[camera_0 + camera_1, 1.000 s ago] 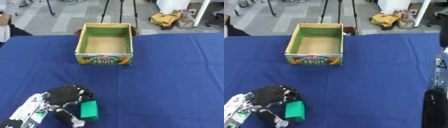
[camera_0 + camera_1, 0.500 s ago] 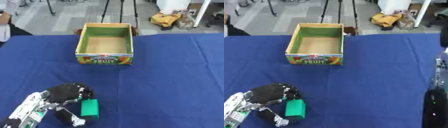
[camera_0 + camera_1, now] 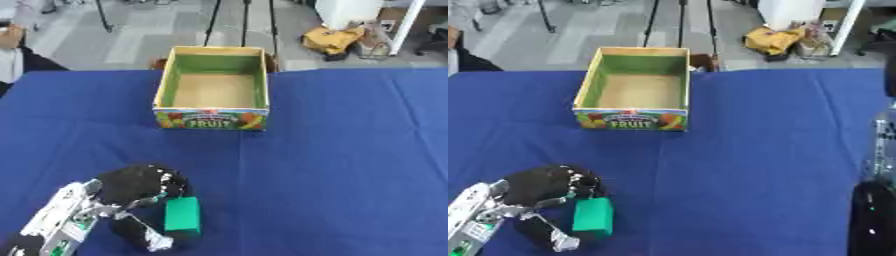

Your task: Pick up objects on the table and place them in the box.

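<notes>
The left robot hand (image 3: pixel 131 187) is showing a rounded black back speckled with small pale dots and silver-tipped black fingers (image 3: pixel 150 239). Its forearm (image 3: pixel 57 222) is showing silver-white metal with small green marks. The right arm (image 3: pixel 874 220) is showing black with a silver link.

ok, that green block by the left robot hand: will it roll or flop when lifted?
Probably neither. The green block shows flat faces and straight edges, so it looks stiff and unlikely to roll. It seems small beside the left robot hand, whose fingers curl round it, so likely light. Its smooth-looking sides might slip somewhat.
</notes>
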Controlling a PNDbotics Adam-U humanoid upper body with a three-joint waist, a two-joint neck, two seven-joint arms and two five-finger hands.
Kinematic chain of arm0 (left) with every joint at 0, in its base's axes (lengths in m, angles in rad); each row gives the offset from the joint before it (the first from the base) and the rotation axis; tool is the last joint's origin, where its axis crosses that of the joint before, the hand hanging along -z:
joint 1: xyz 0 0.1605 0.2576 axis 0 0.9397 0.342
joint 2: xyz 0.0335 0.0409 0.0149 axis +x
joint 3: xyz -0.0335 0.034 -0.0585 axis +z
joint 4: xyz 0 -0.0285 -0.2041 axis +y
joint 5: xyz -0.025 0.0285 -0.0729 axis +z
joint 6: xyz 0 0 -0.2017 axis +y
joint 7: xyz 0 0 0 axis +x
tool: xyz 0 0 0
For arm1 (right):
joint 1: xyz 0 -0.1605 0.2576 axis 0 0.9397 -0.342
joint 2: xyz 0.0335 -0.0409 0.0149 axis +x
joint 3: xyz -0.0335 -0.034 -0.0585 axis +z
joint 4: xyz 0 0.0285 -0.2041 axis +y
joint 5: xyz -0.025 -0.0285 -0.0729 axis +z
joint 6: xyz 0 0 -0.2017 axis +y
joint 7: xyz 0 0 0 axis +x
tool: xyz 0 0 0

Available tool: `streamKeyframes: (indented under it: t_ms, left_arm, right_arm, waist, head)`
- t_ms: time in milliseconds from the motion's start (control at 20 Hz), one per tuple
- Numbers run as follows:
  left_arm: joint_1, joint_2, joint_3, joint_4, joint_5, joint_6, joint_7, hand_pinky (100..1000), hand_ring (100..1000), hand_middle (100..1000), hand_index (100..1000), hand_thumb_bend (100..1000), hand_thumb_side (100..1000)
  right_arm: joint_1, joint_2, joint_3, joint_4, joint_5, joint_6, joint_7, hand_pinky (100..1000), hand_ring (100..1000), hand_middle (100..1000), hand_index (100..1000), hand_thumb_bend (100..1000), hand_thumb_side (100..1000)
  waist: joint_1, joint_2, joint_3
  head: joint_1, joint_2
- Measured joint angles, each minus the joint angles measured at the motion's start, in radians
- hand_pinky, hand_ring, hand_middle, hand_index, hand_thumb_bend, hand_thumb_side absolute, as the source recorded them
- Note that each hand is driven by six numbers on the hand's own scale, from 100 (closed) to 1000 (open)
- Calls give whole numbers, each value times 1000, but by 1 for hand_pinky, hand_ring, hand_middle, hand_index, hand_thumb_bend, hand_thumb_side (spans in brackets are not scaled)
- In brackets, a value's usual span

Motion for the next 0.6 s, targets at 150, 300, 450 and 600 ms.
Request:
streamKeyframes:
  t_ms: [150,300,450,600]
  left_arm:
    - [-7,12,3,-10,20,-2,2,755,789,672,643,100,766]
    - [-11,27,13,-24,49,-2,2,753,787,670,640,100,758]
    - [-17,43,21,-40,86,1,-1,751,785,665,633,100,741]
    - [-26,57,29,-57,130,9,-9,749,782,658,626,100,717]
  right_arm:
    - [0,0,0,0,0,-1,-1,764,838,574,831,100,841]
    - [0,0,0,0,0,-2,-2,764,838,574,831,100,840]
    - [0,0,0,0,0,-1,-3,764,839,574,832,100,838]
    - [0,0,0,0,0,-1,-4,764,838,575,831,100,838]
  waist:
    - [0,0,-2]
    - [1,0,-5]
    - [3,0,-5]
    - [3,0,-6]
  head:
    - [0,-2]
    - [0,-7]
    - [0,-8]
    - [0,-8]
